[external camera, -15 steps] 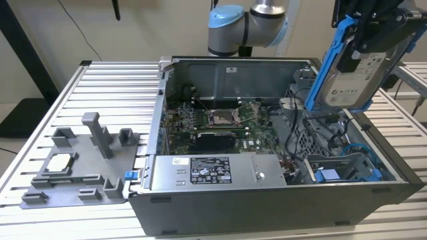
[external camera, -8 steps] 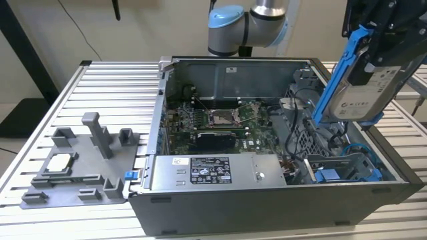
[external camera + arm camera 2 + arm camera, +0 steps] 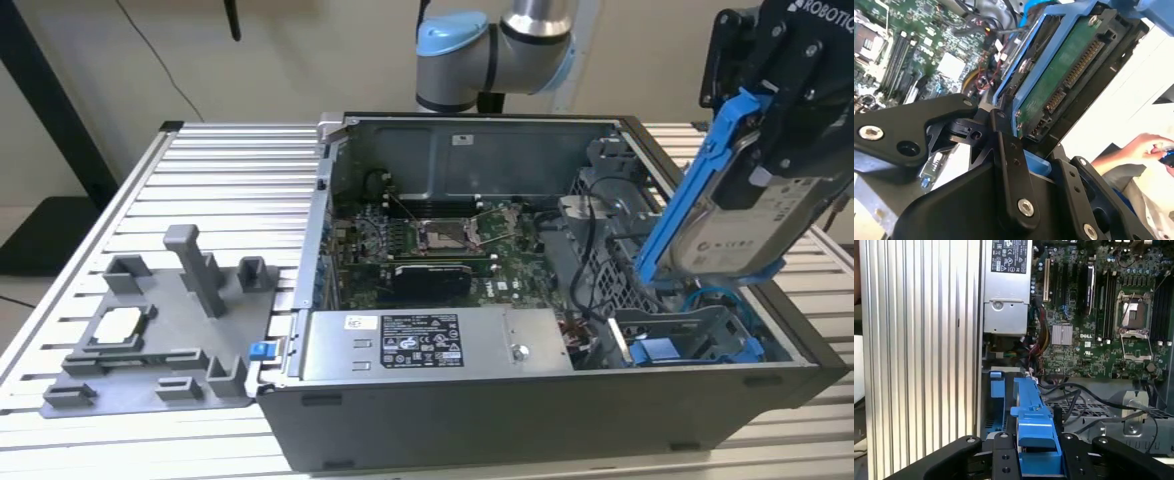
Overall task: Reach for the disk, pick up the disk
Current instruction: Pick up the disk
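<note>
So in the exterior view, the disk [image 3: 737, 232] is seen lifted clear of the open computer case [image 3: 534, 400], held up over the case's corner on the exterior view's right. It's tilted, with its blue frame [image 3: 694, 180] running up along one edge and the white label turned toward the camera. The gripper [image 3: 787, 110] is clamped shut on the upper end of the disk. Down below it, the blue drive bay [image 3: 694, 345] can be made out inside the case, and the motherboard [image 3: 441, 235] is laid out in the middle. A power supply [image 3: 427, 345] is set along the near wall. Off to the exterior view's left, a grey fixture [image 3: 154, 340] is parked on the slatted table [image 3: 227, 180], with a small silver chip [image 3: 118, 325] resting in it.

In the second wrist view, the disk [image 3: 1064, 80] is shown from its underside, green circuit board and connector pins facing out, the blue frame [image 3: 1026, 77] wrapped around it. The black fingers [image 3: 1011, 175] are pressed against its lower end. A person's hand [image 3: 1139, 147] is caught at the edge.

In the first wrist view, the blue frame [image 3: 1035, 440] is pinched between the black fingers [image 3: 1004, 455], edge-on, with the motherboard [image 3: 1104, 315] and power supply [image 3: 1006, 290] spread out beyond, next to the slatted table [image 3: 919, 340]
</note>
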